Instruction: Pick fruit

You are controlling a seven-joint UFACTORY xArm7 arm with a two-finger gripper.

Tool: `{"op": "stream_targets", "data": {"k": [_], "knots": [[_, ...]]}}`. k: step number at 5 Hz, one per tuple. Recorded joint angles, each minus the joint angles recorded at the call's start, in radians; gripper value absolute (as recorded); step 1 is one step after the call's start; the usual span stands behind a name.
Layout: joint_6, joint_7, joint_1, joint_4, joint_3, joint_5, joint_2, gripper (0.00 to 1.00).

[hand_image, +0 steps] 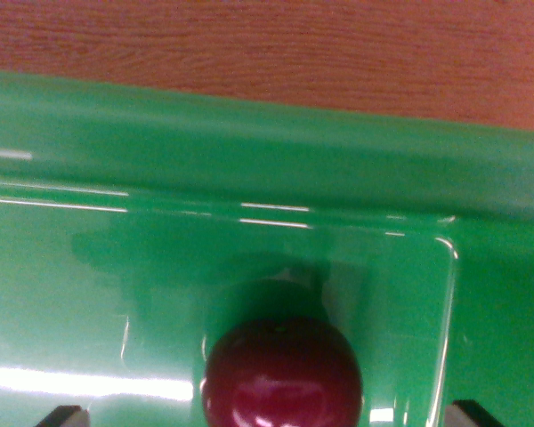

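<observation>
A dark red, glossy round fruit [282, 378] lies inside a green plastic tray [249, 151], at the bottom centre of the wrist view; its lower part is cut off by the frame edge. Only the dark tips of my gripper [269, 414] show, one fingertip [64, 414] at the bottom left and the other at the bottom right. They stand wide apart on either side of the fruit, with green tray visible between each tip and the fruit. The gripper is open and holds nothing.
The tray's raised rim [338, 169] runs across the view above the fruit, and a moulded ridge [449, 302] rises at the wrist view's right. Beyond the rim lies a brown wooden tabletop [276, 44].
</observation>
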Motion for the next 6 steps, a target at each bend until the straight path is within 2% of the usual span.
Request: {"op": "stream_targets", "data": {"k": [1,2,3,4,5,6], "knots": [[0.000,0.000,0.0000,0.000,0.000,0.0000,0.000,0.00],[-0.037,-0.003,-0.0030,-0.016,-0.004,-0.0080,0.017,0.00],[-0.037,-0.003,-0.0030,-0.016,-0.004,-0.0080,0.017,0.00],[-0.069,-0.005,-0.0056,-0.030,-0.007,-0.0150,0.031,0.00],[-0.069,-0.005,-0.0056,-0.030,-0.007,-0.0150,0.031,0.00],[-0.096,-0.007,-0.0078,-0.041,-0.010,-0.0209,0.044,0.00]]}}
